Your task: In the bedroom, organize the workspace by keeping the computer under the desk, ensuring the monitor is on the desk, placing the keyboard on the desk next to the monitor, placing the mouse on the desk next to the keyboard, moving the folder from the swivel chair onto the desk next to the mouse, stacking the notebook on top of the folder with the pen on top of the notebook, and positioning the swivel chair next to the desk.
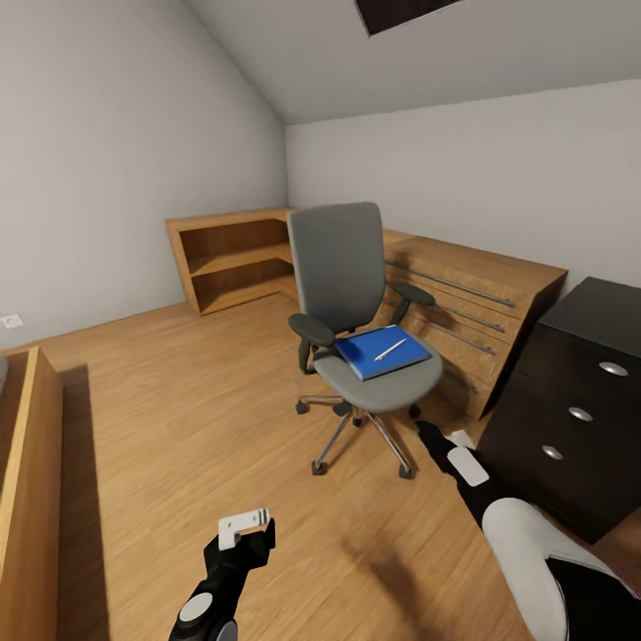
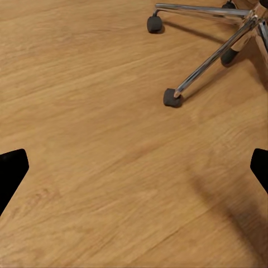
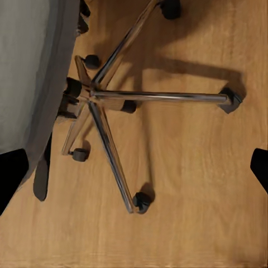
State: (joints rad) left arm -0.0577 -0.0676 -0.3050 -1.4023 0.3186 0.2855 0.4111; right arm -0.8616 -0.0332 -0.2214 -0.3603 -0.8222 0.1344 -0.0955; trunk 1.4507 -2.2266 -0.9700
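Folder (image 1: 381, 352) lies flat on swivel chair (image 1: 349, 294) seat, pen (image 1: 390, 349) on top. My left claw (image 2: 134, 167) and right claw (image 3: 134, 167) both spread, empty, above floor (image 1: 178, 418).

drawer unit (image 1: 570, 405): cut off at the head view's right edge
notebook: none distinguishable on the folder (image 1: 383, 351)
chair (image 3: 33, 78): seat cropped in right wrist view

Open wood floor (image 1: 178, 427) fronts the swivel chair (image 1: 343, 267); the black drawer unit (image 1: 570, 409) crowds its right.
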